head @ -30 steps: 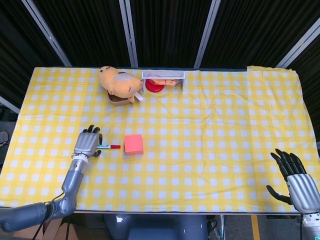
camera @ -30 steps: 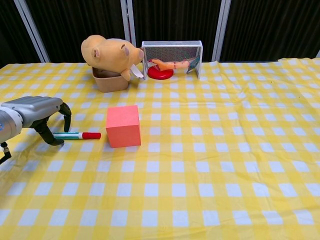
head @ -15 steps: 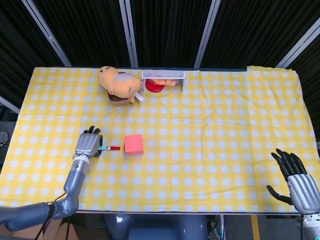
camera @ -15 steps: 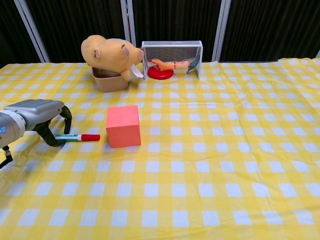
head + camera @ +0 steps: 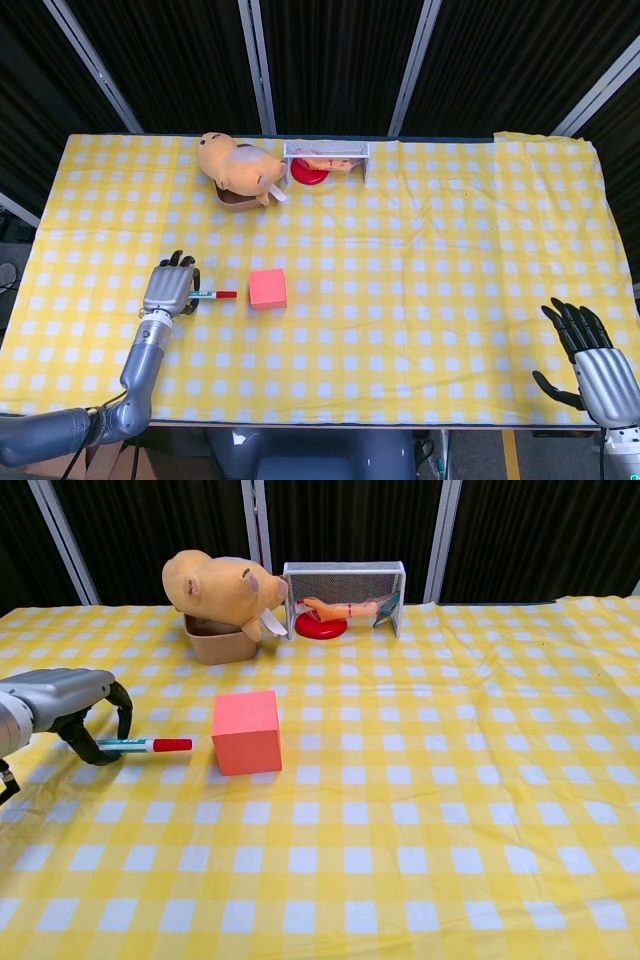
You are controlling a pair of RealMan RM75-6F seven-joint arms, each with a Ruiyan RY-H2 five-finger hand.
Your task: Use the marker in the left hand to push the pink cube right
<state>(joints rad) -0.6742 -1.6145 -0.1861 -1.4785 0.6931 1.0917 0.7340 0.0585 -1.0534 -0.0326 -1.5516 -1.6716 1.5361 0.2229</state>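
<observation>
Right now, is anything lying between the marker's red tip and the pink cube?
No. In the chest view only bare checked cloth separates the marker held in the left hand from the pink cube; the head view agrees.

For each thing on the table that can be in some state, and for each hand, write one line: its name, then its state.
marker: held by the left hand, red cap toward the cube, a gap short of it
left hand: grips the marker's rear end
pink cube: flat on the cloth, untouched
right hand: fingers spread, holds nothing
plush toy: resting on the tan bowl
mesh rack: upright, a red dish under it
</observation>
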